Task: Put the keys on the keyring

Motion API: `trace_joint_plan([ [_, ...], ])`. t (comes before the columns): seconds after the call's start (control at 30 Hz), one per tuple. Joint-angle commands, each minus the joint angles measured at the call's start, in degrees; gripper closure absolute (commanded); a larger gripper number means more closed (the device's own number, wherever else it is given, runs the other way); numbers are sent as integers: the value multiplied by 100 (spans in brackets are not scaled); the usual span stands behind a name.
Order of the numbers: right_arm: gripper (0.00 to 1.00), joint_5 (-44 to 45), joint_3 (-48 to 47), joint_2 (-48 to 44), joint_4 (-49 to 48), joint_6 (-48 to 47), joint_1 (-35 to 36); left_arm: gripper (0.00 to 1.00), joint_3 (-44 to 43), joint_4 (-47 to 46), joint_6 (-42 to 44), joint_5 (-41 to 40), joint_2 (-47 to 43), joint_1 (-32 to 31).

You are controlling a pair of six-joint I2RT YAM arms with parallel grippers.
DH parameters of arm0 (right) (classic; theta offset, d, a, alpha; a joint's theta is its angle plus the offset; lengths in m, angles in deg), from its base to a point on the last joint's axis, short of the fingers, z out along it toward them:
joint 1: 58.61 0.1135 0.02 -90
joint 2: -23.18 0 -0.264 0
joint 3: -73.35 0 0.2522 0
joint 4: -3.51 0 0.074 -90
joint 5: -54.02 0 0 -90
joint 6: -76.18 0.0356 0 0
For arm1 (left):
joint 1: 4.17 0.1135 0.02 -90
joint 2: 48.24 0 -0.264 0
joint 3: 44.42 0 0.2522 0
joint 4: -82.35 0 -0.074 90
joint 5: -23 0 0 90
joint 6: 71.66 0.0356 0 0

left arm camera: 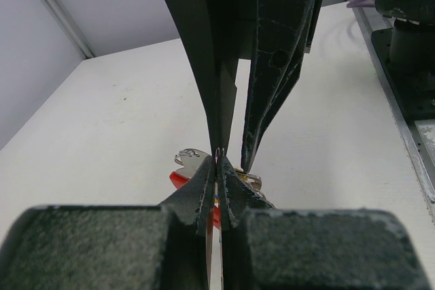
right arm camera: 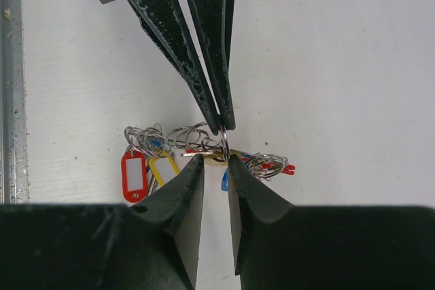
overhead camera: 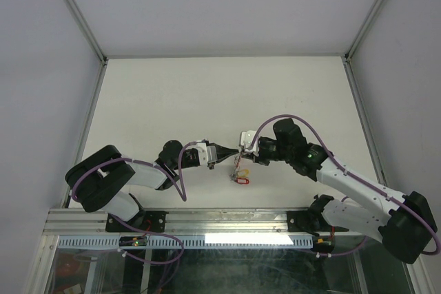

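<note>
My left gripper [overhead camera: 229,153] is shut on a thin silver split ring [right arm camera: 223,142], held above the table; its fingertips meet in the left wrist view [left arm camera: 219,162]. From that ring hangs a bunch of keys [overhead camera: 239,172] with more rings, a red tag [right arm camera: 134,175], a yellow tag [right arm camera: 164,166] and a blue tag [right arm camera: 224,182]. My right gripper [right arm camera: 215,161] is open, tip to tip with the left, its jaws either side of the held ring. A thin red strip [right arm camera: 282,167] behind the rings may be the keyring; most of it is hidden.
The white table [overhead camera: 220,94] is walled on three sides. A metal rail [overhead camera: 207,219] runs along the near edge by the arm bases. The right arm's purple cable [overhead camera: 289,118] loops above its wrist.
</note>
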Motion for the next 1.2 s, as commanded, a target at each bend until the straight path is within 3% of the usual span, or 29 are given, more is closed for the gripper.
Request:
trace_joint_plan([
  [0.0,77,-75,-257,-28,-493,32,71,100,-35,-272,-4,167,39,58],
  [0.53,78,-85,-277,-228,-634,157,72,100,-52,-251,7,185,58,54],
  [1.17,77,263,-183,-486,-93,-29,71,100,-34,-224,36,131,29,58],
])
